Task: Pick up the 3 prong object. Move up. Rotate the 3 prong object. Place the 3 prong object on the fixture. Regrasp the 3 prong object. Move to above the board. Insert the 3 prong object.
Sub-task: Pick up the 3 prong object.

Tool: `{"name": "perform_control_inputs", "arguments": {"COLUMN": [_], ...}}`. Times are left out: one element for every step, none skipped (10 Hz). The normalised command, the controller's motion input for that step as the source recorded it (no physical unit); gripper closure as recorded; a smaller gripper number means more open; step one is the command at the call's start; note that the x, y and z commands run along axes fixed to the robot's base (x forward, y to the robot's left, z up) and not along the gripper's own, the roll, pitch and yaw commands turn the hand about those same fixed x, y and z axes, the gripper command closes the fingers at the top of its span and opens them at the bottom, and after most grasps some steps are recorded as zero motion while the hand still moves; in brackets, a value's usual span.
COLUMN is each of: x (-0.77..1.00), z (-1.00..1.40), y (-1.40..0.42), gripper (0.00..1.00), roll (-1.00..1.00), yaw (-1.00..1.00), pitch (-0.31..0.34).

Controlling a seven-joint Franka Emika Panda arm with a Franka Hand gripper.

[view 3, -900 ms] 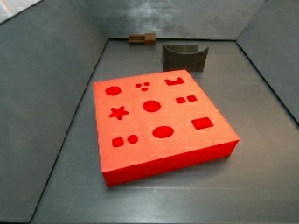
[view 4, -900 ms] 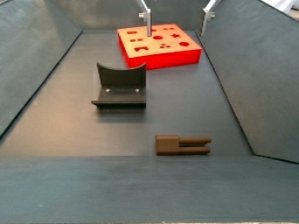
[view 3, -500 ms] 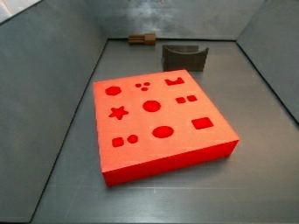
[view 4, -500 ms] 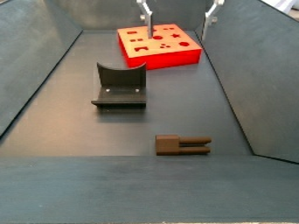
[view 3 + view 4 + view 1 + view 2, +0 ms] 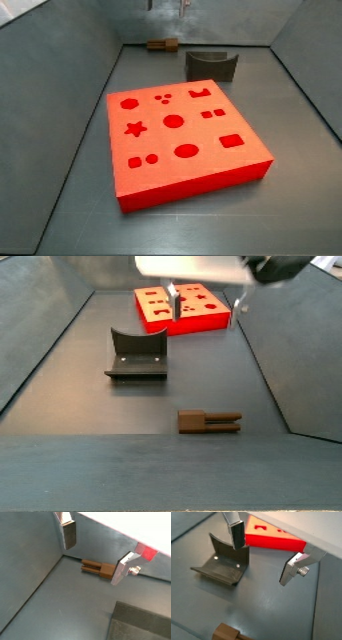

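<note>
The gripper (image 5: 93,556) hangs in the air above the grey floor, with its jaws wide apart and nothing between them. In both wrist views the two fingers (image 5: 238,534) appear as flat silver plates with dark pads, well separated from each other. In a side view the gripper (image 5: 205,301) is seen under the white arm body, in front of the board (image 5: 182,308), and its fingertips do not touch anything. In a side view the gripper (image 5: 166,6) is only a faint blurred shape at the upper edge, so little can be read from it there.

The 3 prong object (image 5: 210,421) lies flat on the floor, well apart from the gripper, with its prongs pointing toward the side wall. In a wrist view the same brown piece (image 5: 98,568) lies near the bottom of the wall. The fixture (image 5: 136,355) stands between the 3 prong object and the board, separate from both. The board (image 5: 181,133) rests flat on the floor, with its cutouts facing up.
</note>
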Motion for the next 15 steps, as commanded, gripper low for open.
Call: {"name": "perform_control_inputs", "arguments": {"x": [0.00, 0.00, 0.00, 0.00, 0.00, 0.00, 0.00, 0.00, 0.03, 0.06, 0.20, 0.39, 0.43, 0.32, 0.27], "z": [-0.19, -0.18, -0.22, -0.26, -0.33, -0.55, -0.71, -0.71, -0.67, -0.65, -0.57, -0.36, -0.30, -0.53, -0.48], "y": [0.00, 0.00, 0.00, 0.00, 0.00, 0.35, 0.53, 0.51, 0.47, 0.45, 0.43, 0.29, 0.26, 0.37, 0.45], "gripper": [0.00, 0.00, 0.00, 0.00, 0.00, 0.00, 0.00, 0.00, 0.00, 0.00, 0.00, 0.00, 0.00, 0.00, 0.00], "roll": [0.00, -0.08, -0.06, -0.03, 0.00, 0.00, 0.00, 0.00, 0.00, 0.00, 0.00, 0.00, 0.00, 0.00, 0.00], "yaw": [-1.00, -0.92, -0.97, -0.99, -0.98, -0.69, -0.51, -0.54, -0.58, -0.59, -0.61, -0.71, -0.73, -0.66, -0.57], "pitch": [-0.003, -0.121, -0.111, -0.083, -0.083, -0.020, 0.000, 0.000, 0.000, 0.000, 0.000, -0.019, -0.029, 0.000, 0.000]}}
